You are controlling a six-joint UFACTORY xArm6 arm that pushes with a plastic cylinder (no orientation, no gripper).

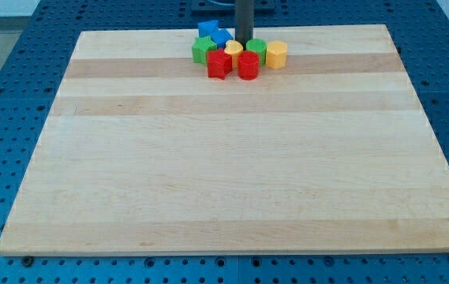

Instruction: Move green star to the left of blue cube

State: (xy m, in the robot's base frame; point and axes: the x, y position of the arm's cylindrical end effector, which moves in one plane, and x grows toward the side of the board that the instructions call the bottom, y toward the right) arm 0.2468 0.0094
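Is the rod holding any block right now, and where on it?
Nothing is held. My tip only pushes; it stands among the clustered blocks, just behind the small yellow block.

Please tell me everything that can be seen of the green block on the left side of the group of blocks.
The green star is a small, glossy, plastic-looking block at the left end of the cluster near the view's top edge of the wooden board. Its outline is lobed, though the points are hard to make out. It lies flat, pressed against a red block on its lower right, with the blue cube just behind it. My tip stands to its right, apart from it.
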